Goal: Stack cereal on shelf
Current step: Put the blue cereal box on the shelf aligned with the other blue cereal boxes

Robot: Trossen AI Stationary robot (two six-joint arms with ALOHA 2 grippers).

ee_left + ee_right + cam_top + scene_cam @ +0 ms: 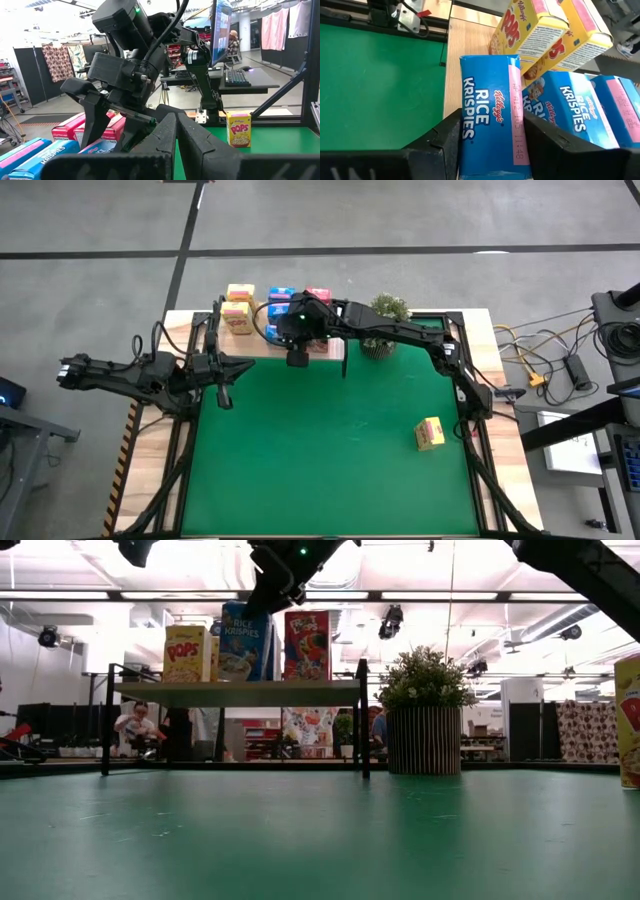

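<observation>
The shelf stands at the mat's far edge. It carries yellow, blue and pink cereal boxes. My right gripper reaches over it and is part open around a blue Rice Krispies box. Another yellow box stands alone on the green mat at the near right. My left gripper hovers shut and empty above the mat's left edge. My right gripper has the blue box between its two fingers, one at each of two opposite faces beside the narrow panel with the pink strip. It comes from the table's right, slanting down. The box stands slightly tilted, its lower end at the shelf board.
A potted plant stands right of the shelf, under my right arm. More blue boxes and yellow ones lie close around the box between my right gripper's fingers. The green mat spreads in front of the shelf.
</observation>
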